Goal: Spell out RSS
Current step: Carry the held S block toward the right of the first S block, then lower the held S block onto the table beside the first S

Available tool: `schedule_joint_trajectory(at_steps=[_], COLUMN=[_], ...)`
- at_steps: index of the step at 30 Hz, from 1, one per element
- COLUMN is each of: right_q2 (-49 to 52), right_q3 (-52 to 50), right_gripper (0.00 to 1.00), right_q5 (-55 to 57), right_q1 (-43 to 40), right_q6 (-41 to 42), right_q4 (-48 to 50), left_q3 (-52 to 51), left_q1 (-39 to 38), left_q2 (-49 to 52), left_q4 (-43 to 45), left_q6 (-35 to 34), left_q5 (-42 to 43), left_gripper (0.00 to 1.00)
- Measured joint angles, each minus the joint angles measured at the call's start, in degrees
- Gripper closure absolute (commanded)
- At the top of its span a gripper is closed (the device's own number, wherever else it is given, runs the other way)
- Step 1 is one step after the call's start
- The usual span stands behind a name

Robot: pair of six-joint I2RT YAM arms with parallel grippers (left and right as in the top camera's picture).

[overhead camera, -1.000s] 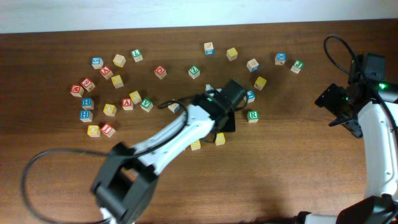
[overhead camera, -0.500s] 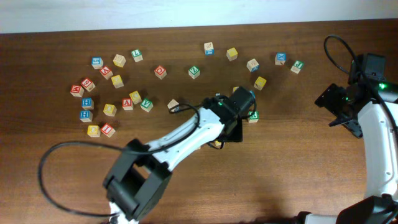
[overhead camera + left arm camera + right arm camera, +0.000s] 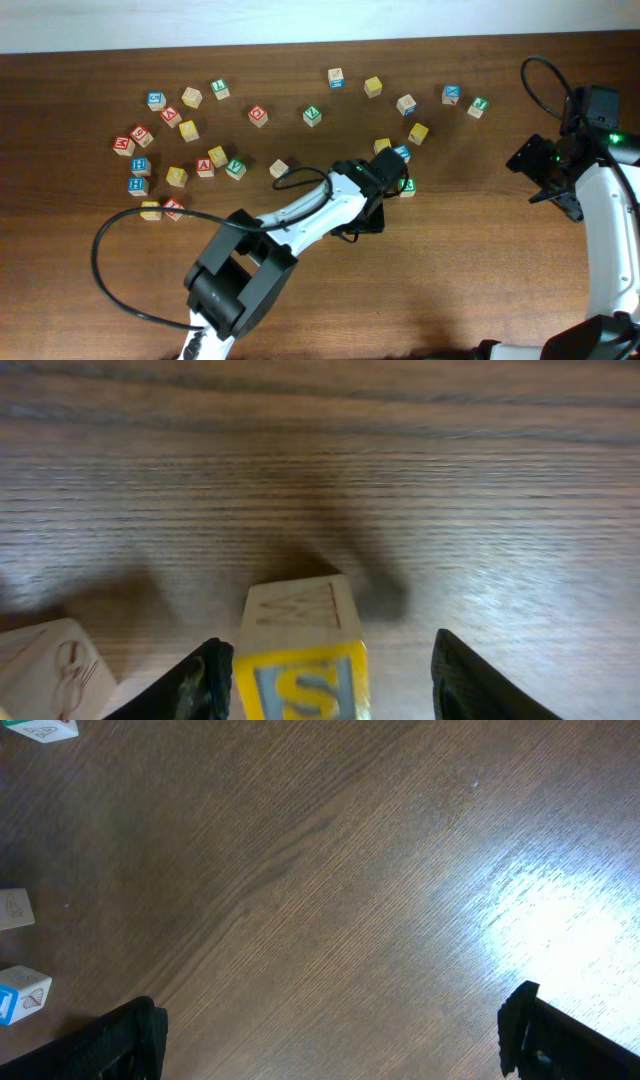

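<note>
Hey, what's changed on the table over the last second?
The left gripper moved down toward the table and now straddles a yellow S cube, jaws open on either side, not gripping it. The right gripper stayed open at the table's right side, and the other cubes in view did not move.

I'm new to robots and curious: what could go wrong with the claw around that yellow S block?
The S cube sits off-centre in the left gripper, nearer one finger, so closing might twist it instead of gripping. A neighbouring cube lies close beside that finger and could get bumped.
</note>
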Motion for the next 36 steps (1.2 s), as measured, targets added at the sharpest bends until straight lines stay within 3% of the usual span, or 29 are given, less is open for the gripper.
schedule_joint_trajectory(at_steps=[2,4,19,21,31,36], right_q2=[0.0,0.0,0.0,0.0,0.0,0.0], right_q3=[0.0,0.0,0.0,0.0,0.0,0.0], right_gripper=[0.02,0.02,0.02,0.02,0.02,0.02], right_q5=[0.0,0.0,0.0,0.0,0.0,0.0], right_q1=[0.0,0.0,0.0,0.0,0.0,0.0], right_q6=[0.0,0.02,-0.02,-0.02,0.0,0.0], right_q4=[0.0,0.0,0.0,0.0,0.0,0.0], left_q3=[-0.02,-0.02,-0.02,-0.02,-0.02,-0.02], left_q1=[0.0,0.0,0.0,0.0,0.0,0.0], left_q2=[0.57,0.57,0.57,0.57,0.57,0.57], left_q4=[-0.11,-0.07,0.33,0.33,0.28,-0.35], left_q6=[-0.13,-0.24,-0.44,-0.33,-0.31,-0.31], left_q5=[0.0,0.0,-2.43,-3.06,-3.72,-3.74], left_gripper=[0.49,0.59,0.68,0.73,0.72,0.56])
